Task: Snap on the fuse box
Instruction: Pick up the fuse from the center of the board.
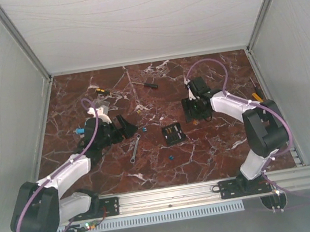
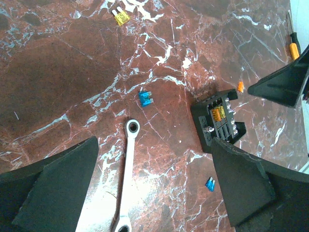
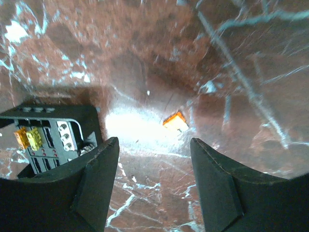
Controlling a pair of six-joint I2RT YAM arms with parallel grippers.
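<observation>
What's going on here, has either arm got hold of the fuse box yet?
Neither arm holds anything. The fuse box lies on the table between them, fuses showing. The left gripper hangs open near a wrench. The right gripper is open just beside the box, with a loose orange fuse ahead of it.

Bright, even light from above in the top view, sharp edge to edge, only faint shadows on the marble table (image 1: pixel 158 95). Left wrist crisp too, pale sheen washing out the wrench (image 2: pixel 126 179). Right wrist soft, smeared toward the top, hot white glare mid-frame beside the blurry fuse box (image 3: pixel 48 137).
</observation>
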